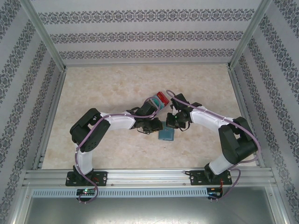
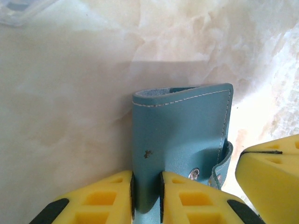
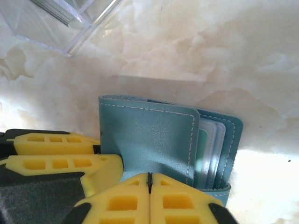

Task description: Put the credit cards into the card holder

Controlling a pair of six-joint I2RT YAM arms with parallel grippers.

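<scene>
Card holder: the teal-blue card holder (image 2: pixel 182 126) sat near the middle of the tabletop (image 1: pixel 103 88), between the two tools; whether it rested on the surface or hung just above it could not be told
Left tool: the left tool (image 2: pixel 147 189) was closed narrow on the folded spine, with the leather pinched between its yellow pads
Right tool: the right tool (image 3: pixel 149 179) had its pads pressed together at the lower edge of one cover; whether any leather lay between them could not be told
Opening: the covers were parted a little, showing slim pockets (image 3: pixel 208 149); a greenish strip showed in one, but it was not clear that it was a card
Credit cards: the credit cards (image 1: pixel 161 98), a red one plainest, lay in the clear box (image 3: pixel 70 28) just beyond the card holder, apart from both tools
Done, as judged: the card holder was gripped and partly spread
Left, as judged: most or all of the cards had yet to be taken from the box and slid into pockets, so one tool would need to let go first
</scene>
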